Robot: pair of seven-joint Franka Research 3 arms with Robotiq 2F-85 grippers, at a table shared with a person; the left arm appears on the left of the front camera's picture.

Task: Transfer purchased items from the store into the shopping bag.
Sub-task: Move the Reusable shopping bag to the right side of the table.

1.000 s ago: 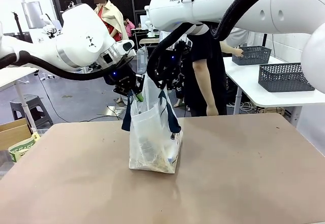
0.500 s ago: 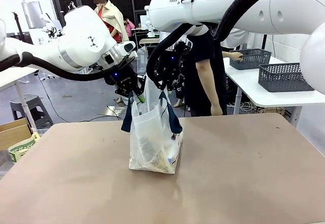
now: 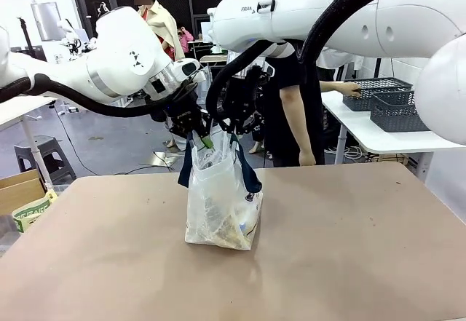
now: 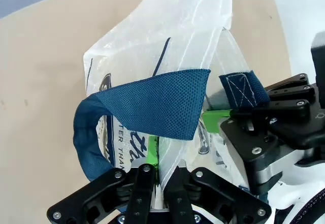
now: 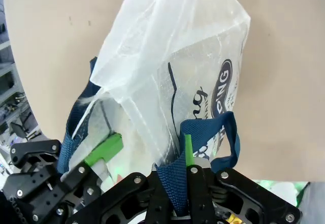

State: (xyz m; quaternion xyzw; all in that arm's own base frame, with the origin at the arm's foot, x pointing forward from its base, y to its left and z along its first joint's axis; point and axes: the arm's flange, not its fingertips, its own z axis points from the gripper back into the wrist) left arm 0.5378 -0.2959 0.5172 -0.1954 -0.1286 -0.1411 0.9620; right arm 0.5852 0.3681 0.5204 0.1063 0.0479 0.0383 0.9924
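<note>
The shopping bag [image 3: 218,204] stands on the tabletop [image 3: 349,255]; inside it I think some purchased items [image 3: 218,223] lie, blurred by the plastic. Above the bag, my left hand [image 4: 158,160] pinches its rim [image 4: 175,150], my right hand [image 5: 186,163] its navy strap [image 5: 229,132].

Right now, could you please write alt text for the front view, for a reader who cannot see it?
Two white robot arms hold the top of a translucent shopping bag that stands on a tan table, the left gripper and the right gripper both shut on it. Behind, a person reaches toward a dark mesh basket on another table.
</note>
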